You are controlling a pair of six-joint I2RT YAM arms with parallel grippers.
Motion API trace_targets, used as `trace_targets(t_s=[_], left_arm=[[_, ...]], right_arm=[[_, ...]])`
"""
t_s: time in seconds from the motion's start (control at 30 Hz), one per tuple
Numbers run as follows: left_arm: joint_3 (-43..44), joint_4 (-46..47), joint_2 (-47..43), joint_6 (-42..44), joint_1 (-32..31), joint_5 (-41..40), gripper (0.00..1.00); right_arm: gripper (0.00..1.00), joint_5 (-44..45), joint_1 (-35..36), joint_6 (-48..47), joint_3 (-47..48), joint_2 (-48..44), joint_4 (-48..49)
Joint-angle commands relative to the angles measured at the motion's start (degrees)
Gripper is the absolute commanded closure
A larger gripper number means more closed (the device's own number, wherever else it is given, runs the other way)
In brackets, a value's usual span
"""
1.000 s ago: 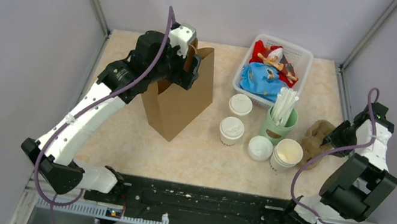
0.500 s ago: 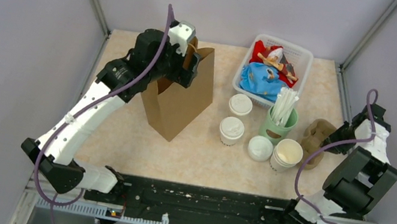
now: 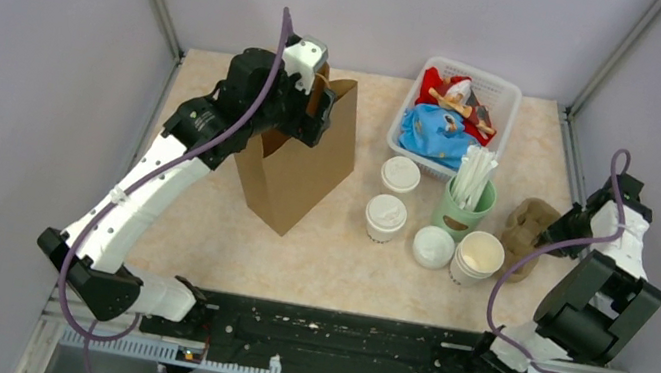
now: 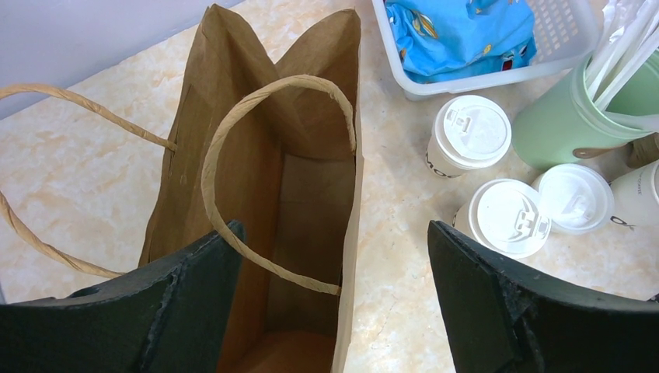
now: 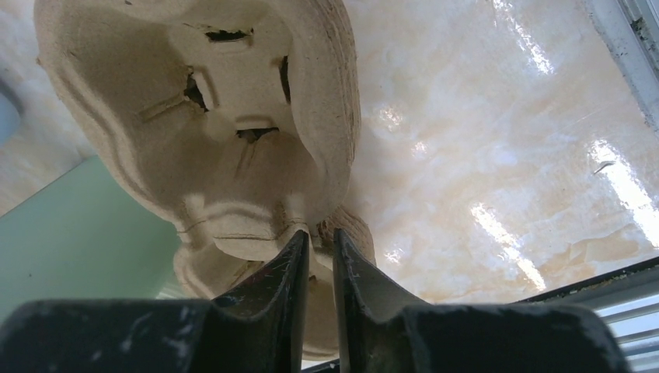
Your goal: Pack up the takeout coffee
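Observation:
Two takeout coffee cups, white with lids and black lettering, stand mid-table: one (image 3: 400, 174) (image 4: 470, 132) near the basket, one (image 3: 385, 216) (image 4: 509, 217) in front of it. A brown paper bag (image 3: 299, 156) (image 4: 303, 179) stands open at the left. My left gripper (image 3: 314, 111) (image 4: 334, 233) hangs open over the bag's mouth, holding nothing. My right gripper (image 3: 565, 229) (image 5: 320, 237) is shut on the rim of a brown pulp cup carrier (image 3: 524, 227) (image 5: 233, 116) at the right, and the carrier's upper side fills much of the right wrist view.
A white basket (image 3: 507, 92) with cloth items sits at the back. A green cup of straws (image 3: 465, 207), a loose white lid (image 3: 433, 247) and a stack of lidless cups (image 3: 478, 257) stand between the coffees and the carrier. Walls close in on three sides.
My right gripper's jaws have closed onto the carrier's rim, and that arm has shifted slightly. The left arm, bag and cups have not moved.

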Motion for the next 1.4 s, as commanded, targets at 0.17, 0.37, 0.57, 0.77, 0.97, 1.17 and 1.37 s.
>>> trace_targets(t_s=[0.17, 0.37, 0.57, 0.77, 0.97, 1.17, 1.37], left_arm=[[1.51, 0.98, -0.38, 0.8, -0.12, 0.8, 0.07], [1.65, 1.09, -0.28, 0.8, -0.08, 1.3, 0.08], [1.63, 1.21, -0.29, 0.71, -0.08, 1.76, 0.08], [1.4, 1.31, -0.38, 0.62, -0.08, 2.13, 0.08], [1.03, 1.45, -0.46, 0.7, -0.47, 2.27, 0.08], [1.13, 1.49, -0.28, 0.79, -0.8, 2.24, 0.08], [0.15, 1.65, -0.46, 0.8, -0.78, 2.51, 0.07]], right_arm=[[0.96, 0.13, -0.48, -0.27, 1.02, 0.08, 0.09], [1.0, -0.15, -0.43, -0.36, 0.73, -1.18, -0.33], [1.0, 2.02, -0.48, 0.83, 3.67, -3.15, -4.45], [1.0, 3.41, -0.37, 1.57, 6.28, -5.56, -6.95], [1.0, 5.9, -0.17, 1.18, 7.95, -5.43, -7.73], [1.0, 4.45, 0.09, 1.39, 7.15, -5.2, -6.76], [0.6, 0.33, -0.2, -0.36, 6.35, -2.09, -6.65]])
